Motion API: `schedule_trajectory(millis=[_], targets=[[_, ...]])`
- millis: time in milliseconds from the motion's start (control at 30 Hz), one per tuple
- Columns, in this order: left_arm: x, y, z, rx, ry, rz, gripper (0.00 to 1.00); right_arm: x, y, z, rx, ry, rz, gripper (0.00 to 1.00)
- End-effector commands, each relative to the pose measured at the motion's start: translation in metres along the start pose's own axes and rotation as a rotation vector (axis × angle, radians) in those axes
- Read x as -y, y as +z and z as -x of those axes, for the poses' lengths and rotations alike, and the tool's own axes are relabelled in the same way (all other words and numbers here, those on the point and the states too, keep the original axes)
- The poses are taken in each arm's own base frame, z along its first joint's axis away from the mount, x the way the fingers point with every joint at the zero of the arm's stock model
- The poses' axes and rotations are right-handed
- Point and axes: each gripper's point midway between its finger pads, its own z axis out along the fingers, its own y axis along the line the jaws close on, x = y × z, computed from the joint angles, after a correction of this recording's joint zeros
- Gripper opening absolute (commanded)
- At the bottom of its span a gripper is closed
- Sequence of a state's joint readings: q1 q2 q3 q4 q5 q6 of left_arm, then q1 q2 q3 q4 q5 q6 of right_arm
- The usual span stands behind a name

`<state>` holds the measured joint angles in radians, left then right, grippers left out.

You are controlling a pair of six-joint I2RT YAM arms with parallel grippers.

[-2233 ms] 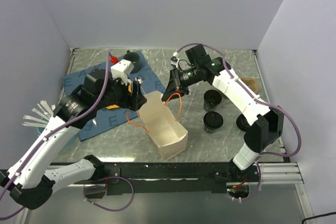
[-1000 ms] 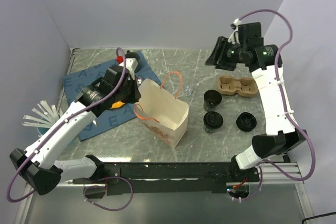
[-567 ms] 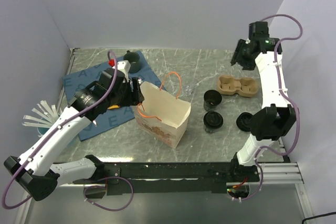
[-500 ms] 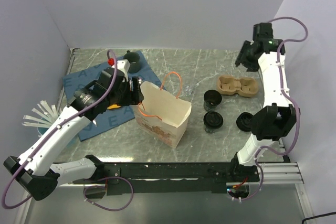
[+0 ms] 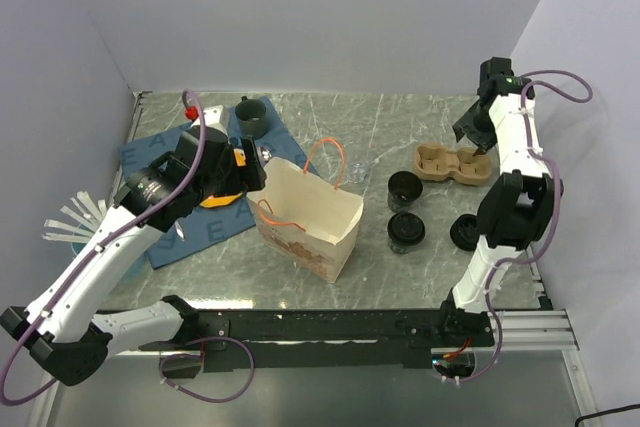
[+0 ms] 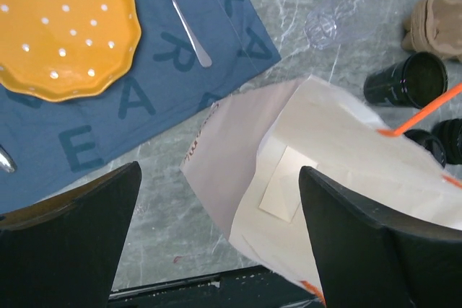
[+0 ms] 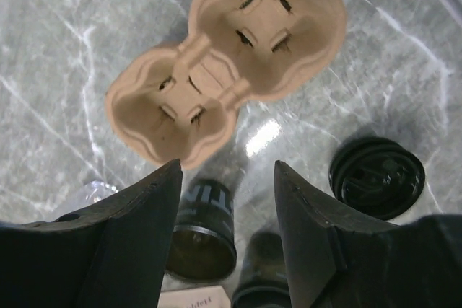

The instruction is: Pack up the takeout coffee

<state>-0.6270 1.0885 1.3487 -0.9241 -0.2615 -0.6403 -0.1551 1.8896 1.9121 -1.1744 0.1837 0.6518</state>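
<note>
My right gripper (image 7: pixel 227 167) hangs part open and empty over the unfilled pulp tray (image 7: pixel 224 84), an open dark cup (image 7: pixel 202 232) just beside it. My left gripper (image 6: pixel 218 171), spread wider, hovers above the paper bag (image 6: pixel 332 171). Picking up the tray looks like the step in hand, so next I must lower my right gripper and grip it.

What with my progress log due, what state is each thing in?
paper bag: upright, mouth open
pulp tray: both wells empty
far cup: upright, no lid
near cup: upright, lidded
loose lid: off, beside near cup
left pincer: open, empty
right pincer: open, empty
</note>
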Motion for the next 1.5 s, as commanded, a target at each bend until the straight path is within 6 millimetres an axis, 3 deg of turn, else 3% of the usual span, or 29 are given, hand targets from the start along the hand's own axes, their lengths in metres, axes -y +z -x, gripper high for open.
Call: schedule_trajectory(millis=[0, 167, 367, 733, 1467], targets=[[0.003, -0.014, 0.026, 0.072, -0.004, 0.009, 0.97, -0.021, 0.016, 0.016, 0.022, -0.197, 0.082, 0.64], [-0.004, -0.018, 0.030, 0.064, 0.010, 0.054, 0.97, -0.020, 0.040, 0.015, 0.005, -0.478, 0.133, 0.65], [-0.003, -0.025, 0.025, 0.056, -0.012, 0.028, 0.97, -0.022, 0.058, 0.010, -0.052, -0.589, 0.166, 0.70], [-0.011, -0.030, 0.021, 0.050, -0.018, 0.057, 0.97, -0.029, 0.077, 0.001, -0.123, -0.656, 0.270, 0.66], [-0.009, -0.013, 0.022, 0.044, 0.020, 0.074, 0.97, -0.021, 0.109, -0.006, -0.172, -0.639, 0.183, 0.61]])
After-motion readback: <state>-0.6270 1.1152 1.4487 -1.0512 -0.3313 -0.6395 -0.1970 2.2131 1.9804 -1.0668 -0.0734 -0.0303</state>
